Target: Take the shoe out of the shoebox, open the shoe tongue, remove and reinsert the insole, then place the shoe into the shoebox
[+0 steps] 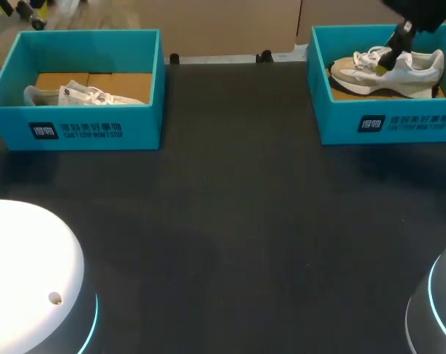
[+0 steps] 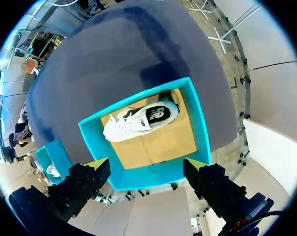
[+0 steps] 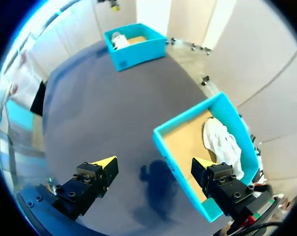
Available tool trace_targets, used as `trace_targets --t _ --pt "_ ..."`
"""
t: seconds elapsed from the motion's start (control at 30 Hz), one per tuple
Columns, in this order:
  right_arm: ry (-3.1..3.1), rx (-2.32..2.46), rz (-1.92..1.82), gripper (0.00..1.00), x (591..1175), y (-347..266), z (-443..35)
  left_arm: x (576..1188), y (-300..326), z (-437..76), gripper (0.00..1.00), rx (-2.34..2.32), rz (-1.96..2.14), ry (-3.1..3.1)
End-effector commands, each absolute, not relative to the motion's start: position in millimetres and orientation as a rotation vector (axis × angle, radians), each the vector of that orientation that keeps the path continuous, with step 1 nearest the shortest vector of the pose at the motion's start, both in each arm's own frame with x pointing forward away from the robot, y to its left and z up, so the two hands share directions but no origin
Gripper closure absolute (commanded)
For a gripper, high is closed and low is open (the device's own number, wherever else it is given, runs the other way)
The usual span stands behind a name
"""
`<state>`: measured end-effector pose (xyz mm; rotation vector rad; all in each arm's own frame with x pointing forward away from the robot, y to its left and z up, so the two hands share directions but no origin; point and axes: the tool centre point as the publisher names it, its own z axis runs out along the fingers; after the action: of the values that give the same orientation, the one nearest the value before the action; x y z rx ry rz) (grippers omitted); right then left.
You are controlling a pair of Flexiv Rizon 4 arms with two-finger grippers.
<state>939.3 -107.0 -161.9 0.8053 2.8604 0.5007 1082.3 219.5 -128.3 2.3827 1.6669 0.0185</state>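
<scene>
Two teal shoeboxes stand at the table's far side. The left shoebox [image 1: 75, 125] holds a white shoe [image 1: 82, 94] lying on its side. My left gripper [image 2: 146, 167] hangs open high above that shoebox [image 2: 200, 123], looking down on the shoe [image 2: 138, 120]. The right shoebox [image 1: 388, 122] holds a white and beige shoe [image 1: 388, 72] standing on its sole. My right gripper [image 1: 385, 63] is high above this shoebox, open. In the right wrist view, the right gripper [image 3: 154, 163] straddles the box wall [image 3: 165, 147], one finger over the shoe [image 3: 222, 142].
The dark table [image 1: 230, 221] stretches between and in front of the boxes. My arms' white bases sit at the near left [image 1: 31, 273] and near right [image 1: 440, 310]. The other box [image 3: 136, 44] shows far ahead of the right gripper.
</scene>
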Motion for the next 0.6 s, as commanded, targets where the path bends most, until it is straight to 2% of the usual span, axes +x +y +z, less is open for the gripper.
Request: trace_targets --t 0.03,0.47,0.6 --pt "2.855 0.871 0.541 0.0 954.9 -124.4 -174.4 1081.7 219.7 -128.1 0.0 2.384 0.022 1.667" --pt "2.68 1.435 0.409 0.0 986.2 -164.7 -189.1 1081.7 219.7 -128.1 0.0 2.384 0.022 1.667" --pt "2.672 1.443 0.393 0.0 988.1 -166.6 -189.2 1081.7 219.7 -128.1 0.0 2.384 0.022 1.667"
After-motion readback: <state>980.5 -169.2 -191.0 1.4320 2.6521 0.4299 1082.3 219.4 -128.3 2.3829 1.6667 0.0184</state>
